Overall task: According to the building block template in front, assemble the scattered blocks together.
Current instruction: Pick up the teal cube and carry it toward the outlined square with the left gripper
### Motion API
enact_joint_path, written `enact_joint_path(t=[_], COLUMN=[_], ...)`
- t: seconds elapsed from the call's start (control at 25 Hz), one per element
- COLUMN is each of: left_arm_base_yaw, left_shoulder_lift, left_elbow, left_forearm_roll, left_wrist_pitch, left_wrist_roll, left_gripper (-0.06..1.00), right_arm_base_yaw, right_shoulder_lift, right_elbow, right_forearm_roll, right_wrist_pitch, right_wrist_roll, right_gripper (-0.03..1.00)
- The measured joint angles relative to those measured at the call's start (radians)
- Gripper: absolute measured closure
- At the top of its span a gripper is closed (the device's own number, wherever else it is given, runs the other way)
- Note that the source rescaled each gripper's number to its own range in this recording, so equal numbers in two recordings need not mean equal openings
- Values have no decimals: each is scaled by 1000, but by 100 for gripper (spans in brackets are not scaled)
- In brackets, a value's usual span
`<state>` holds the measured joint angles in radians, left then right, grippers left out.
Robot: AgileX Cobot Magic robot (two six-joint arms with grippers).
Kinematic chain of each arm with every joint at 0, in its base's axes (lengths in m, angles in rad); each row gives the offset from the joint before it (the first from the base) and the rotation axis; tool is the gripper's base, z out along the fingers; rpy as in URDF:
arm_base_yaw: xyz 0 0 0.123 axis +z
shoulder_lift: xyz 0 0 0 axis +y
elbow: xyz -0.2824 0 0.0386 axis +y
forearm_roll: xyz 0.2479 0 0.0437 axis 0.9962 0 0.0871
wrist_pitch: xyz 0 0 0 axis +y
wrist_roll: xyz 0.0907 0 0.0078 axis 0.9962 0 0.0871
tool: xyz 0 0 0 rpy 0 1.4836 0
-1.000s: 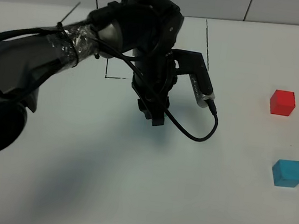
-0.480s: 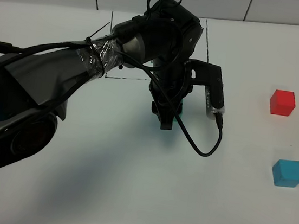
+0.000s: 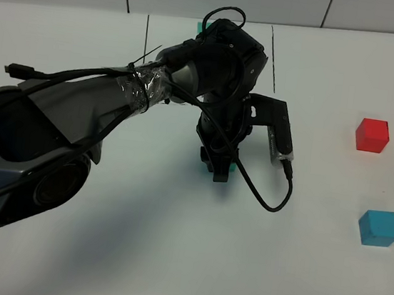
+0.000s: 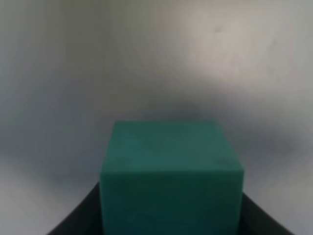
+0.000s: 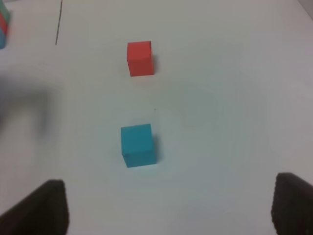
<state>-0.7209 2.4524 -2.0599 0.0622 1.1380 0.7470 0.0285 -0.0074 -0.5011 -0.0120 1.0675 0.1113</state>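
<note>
The left gripper (image 3: 220, 170) is clamped on the teal-green cube (image 4: 171, 178), close to the white table (image 3: 133, 255) just in front of the black drawn frame (image 3: 271, 52). The arm hides most of the building block template (image 5: 2, 22); from above, only what seems to be its teal end shows. The red cube (image 3: 372, 134) and blue cube (image 3: 378, 228) sit well apart near the right edge, with open table between them and the arm. The right gripper (image 5: 171, 210) hangs wide and empty. Since a second ago the left gripper has shifted rightward and nearer; both loose cubes are unmoved.

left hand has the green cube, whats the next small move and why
Probably set the green cube down on the table and open the left hand: it is shut on that cube, while the red cube and blue cube lie apart at the right.
</note>
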Motion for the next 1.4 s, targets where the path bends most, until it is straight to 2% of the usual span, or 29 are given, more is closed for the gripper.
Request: enact_joint_path(t=[0.72,0.8,1.04,1.12,1.24,1.4], left_arm_base_yaw=[0,-1,-1,-1,-1,-1], left_shoulder_lift=[26,26,5,-20,-66,-115], left_elbow=[0,0,0,0,0,0], left_forearm_roll=[0,0,18,19,20,20], left_wrist_pitch=[-20,-20,7,17,35,51], left_wrist_roll=[-2,-2,-2,-2,-4,-40], left_gripper=[92,82,21,6,-5,-5], right_arm_base_yaw=[0,0,0,0,0,0], right_shoulder_lift=[0,0,0,0,0,0], right_elbow=[0,0,0,0,0,0], right_forearm_roll=[0,0,0,0,0,0], right_wrist_pitch=[0,0,0,0,0,0], right_wrist_roll=[0,0,0,0,0,0], right_gripper=[26,26,26,26,26,26])
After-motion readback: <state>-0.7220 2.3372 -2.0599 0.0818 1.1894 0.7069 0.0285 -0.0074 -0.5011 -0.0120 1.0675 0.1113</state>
